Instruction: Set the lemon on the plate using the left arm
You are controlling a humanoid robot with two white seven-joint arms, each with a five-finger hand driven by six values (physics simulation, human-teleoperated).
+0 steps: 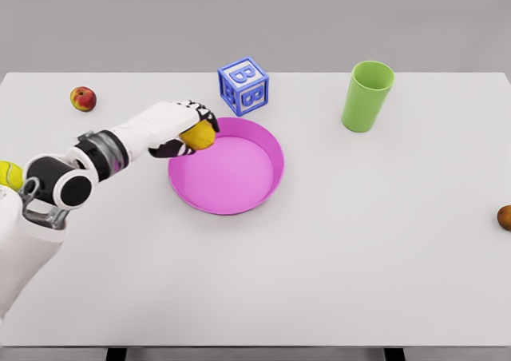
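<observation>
My left hand (190, 128) reaches in from the lower left and is shut on the yellow lemon (200, 135). The lemon hangs over the left rim of the pink plate (263, 187), which lies near the middle of the white table. The fingers curl over the lemon's top and hide part of it. No right arm shows in the head view.
A blue letter block (243, 85) stands just behind the plate. A green cup (367, 96) is at the back right, a red apple (83, 99) at the back left. A brown fruit (505, 217) sits at the right edge, a yellow-green ball (8, 175) at the left edge.
</observation>
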